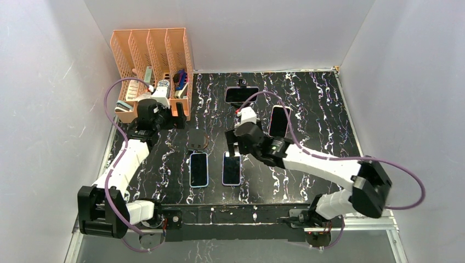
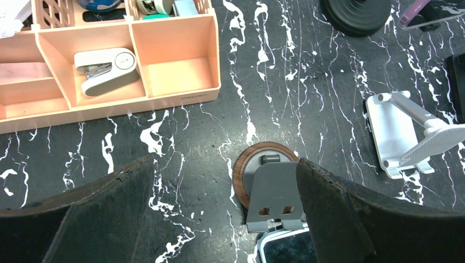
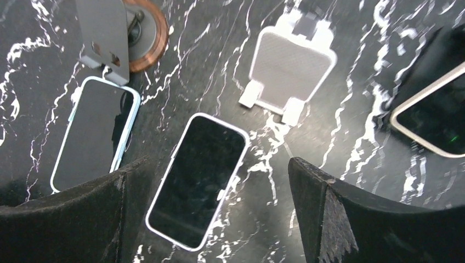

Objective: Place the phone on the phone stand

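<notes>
Two phones lie flat, screen up, near the front of the black marble table [image 1: 318, 104]: a left phone [image 1: 198, 169] and a right phone [image 1: 232, 168]. A grey phone stand on a round wooden base [image 1: 196, 142] stands just behind the left phone. In the left wrist view this stand [image 2: 272, 189] sits between my open left gripper's [image 2: 225, 161] fingers, with the left phone's top edge [image 2: 285, 249] below it. A white stand [image 2: 406, 134] is to its right. My right gripper [image 3: 218, 164] is open above the right phone [image 3: 197, 178]; the white stand [image 3: 290, 66] is beyond it.
An orange desk organizer [image 1: 151, 60] with a stapler [image 2: 104, 68] stands at the back left. Two more phones rest on stands at the back [image 1: 241, 94] and back right [image 1: 279, 120]. A black round stand base [image 2: 356, 13] shows in the left wrist view.
</notes>
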Tool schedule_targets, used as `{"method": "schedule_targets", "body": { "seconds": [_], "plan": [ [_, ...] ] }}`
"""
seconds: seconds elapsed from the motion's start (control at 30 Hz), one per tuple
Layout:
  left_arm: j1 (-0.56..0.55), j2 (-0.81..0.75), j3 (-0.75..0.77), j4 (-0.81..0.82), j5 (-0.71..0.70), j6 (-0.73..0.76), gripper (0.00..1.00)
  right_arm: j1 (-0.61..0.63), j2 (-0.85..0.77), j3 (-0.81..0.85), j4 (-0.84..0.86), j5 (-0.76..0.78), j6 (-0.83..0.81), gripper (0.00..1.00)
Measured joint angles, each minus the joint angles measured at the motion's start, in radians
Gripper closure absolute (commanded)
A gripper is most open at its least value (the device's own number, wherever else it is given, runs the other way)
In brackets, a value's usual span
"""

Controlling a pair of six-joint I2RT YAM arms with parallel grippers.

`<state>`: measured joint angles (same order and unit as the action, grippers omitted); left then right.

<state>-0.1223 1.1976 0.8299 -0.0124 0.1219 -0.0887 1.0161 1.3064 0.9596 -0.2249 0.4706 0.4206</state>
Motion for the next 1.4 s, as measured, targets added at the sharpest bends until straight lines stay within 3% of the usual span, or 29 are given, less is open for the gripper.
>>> {"method": "schedule_targets", "body": {
  "seconds": [0.47, 0.8, 1.4],
  "plan": [
    [-0.107, -0.06, 0.0, -0.044, -0.034, 0.018, 0.02, 0.022, 0.333, 0.298, -0.246, -0.059, 0.311, 0.01],
    [-0.112, -0.135, 0.0, -0.058, -0.052, 0.033, 0.02, 0.013, 0.574, 0.451, -0.389, -0.111, 0.364, 0.01],
    [-0.117, -0.135, 0.0, -0.075, -0.059, 0.045, 0.02, -0.046, 0.643, 0.486, -0.457, -0.211, 0.358, 0.01]
  ]
}}
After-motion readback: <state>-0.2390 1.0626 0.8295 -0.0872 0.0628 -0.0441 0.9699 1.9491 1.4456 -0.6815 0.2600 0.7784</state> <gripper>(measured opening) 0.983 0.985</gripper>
